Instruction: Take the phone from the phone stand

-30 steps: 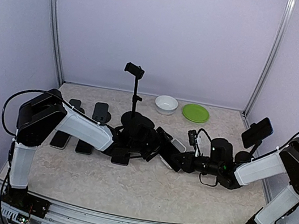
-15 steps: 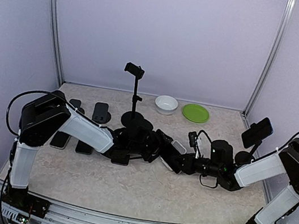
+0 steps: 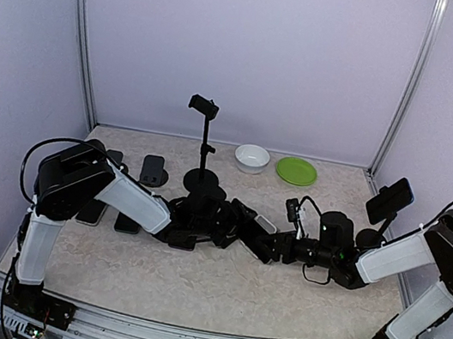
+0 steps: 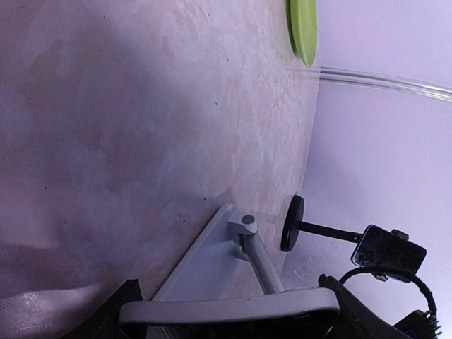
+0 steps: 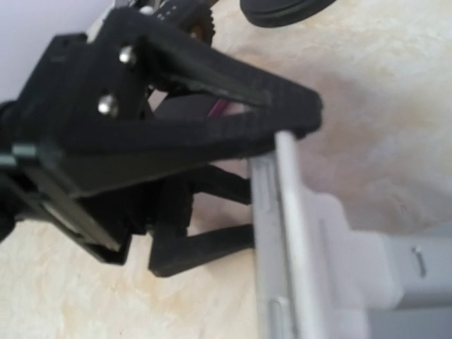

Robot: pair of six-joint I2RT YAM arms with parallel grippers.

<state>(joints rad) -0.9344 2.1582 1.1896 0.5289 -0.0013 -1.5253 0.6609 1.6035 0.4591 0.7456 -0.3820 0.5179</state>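
Note:
The phone (image 3: 245, 222) and its silver phone stand (image 3: 263, 225) sit mid-table between my two grippers. My left gripper (image 3: 230, 225) reaches in from the left and is shut on the phone. In the left wrist view the phone's grey edge (image 4: 226, 308) spans between my fingertips (image 4: 337, 305), with the stand's flat base (image 4: 201, 265) and hinged arm (image 4: 258, 258) behind it. My right gripper (image 3: 273, 245) comes in low from the right, close to the stand. Its own fingers do not show. The right wrist view is filled by the left gripper's black body (image 5: 162, 106) and the silver stand (image 5: 282, 233).
A tall black stand carrying a phone (image 3: 205, 107) rises just behind the left gripper. A white bowl (image 3: 252, 157) and green plate (image 3: 297, 171) lie at the back. Another stand with a phone (image 3: 390, 200) is at the right. Phones (image 3: 153, 169) lie on the table at the left.
My left gripper has closed on the phone. The phone and both gripper tips have stayed in about the same place.

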